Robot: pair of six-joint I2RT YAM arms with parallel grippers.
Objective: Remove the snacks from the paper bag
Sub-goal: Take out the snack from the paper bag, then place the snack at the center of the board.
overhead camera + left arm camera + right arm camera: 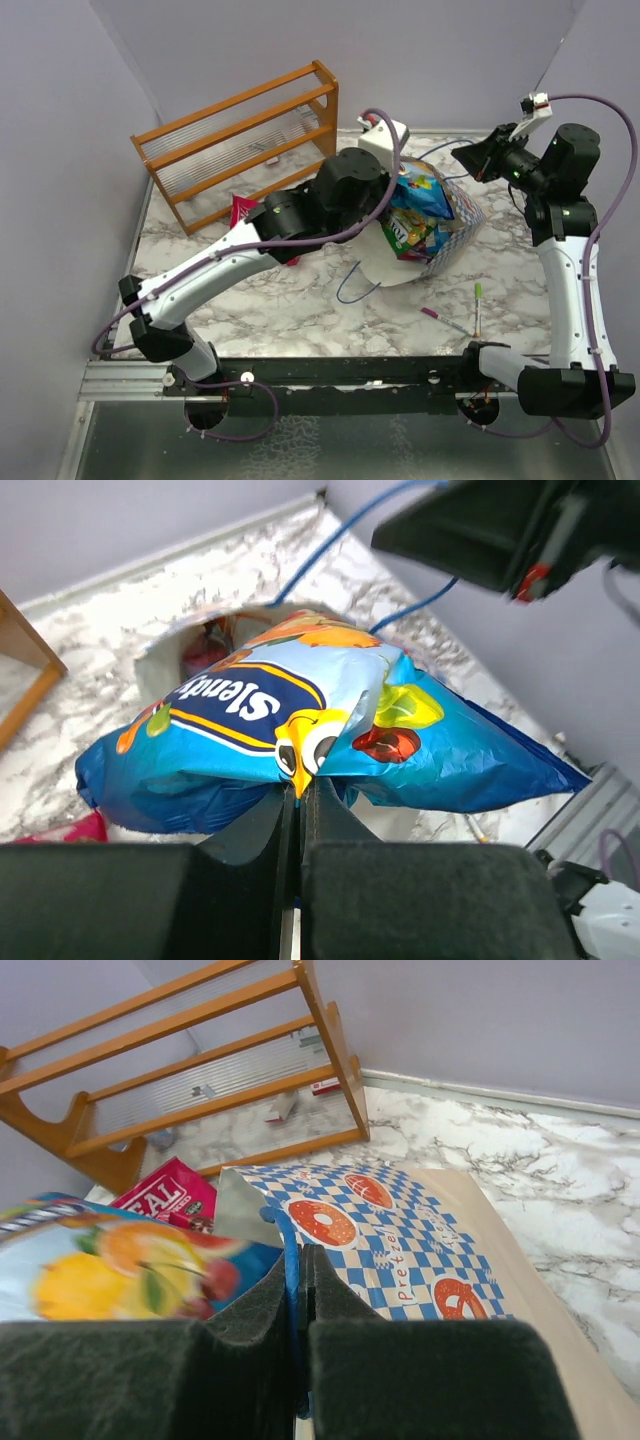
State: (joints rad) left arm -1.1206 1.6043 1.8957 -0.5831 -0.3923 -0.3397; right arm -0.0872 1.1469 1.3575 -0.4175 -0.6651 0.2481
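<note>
The paper bag lies on its side mid-table, its mouth toward my left arm; its blue checked band fills the right wrist view. My left gripper is shut on the lower edge of a blue snack packet, held just outside the bag mouth. From above, that blue packet sits over more snacks at the opening. My right gripper is shut on the bag's blue cord handle, lifted at the far right. A red snack packet lies on the table.
A wooden rack stands at the back left, close behind the red packet. A green marker and a pink marker lie near the front right. The second blue cord handle trails on the marble in front of the bag.
</note>
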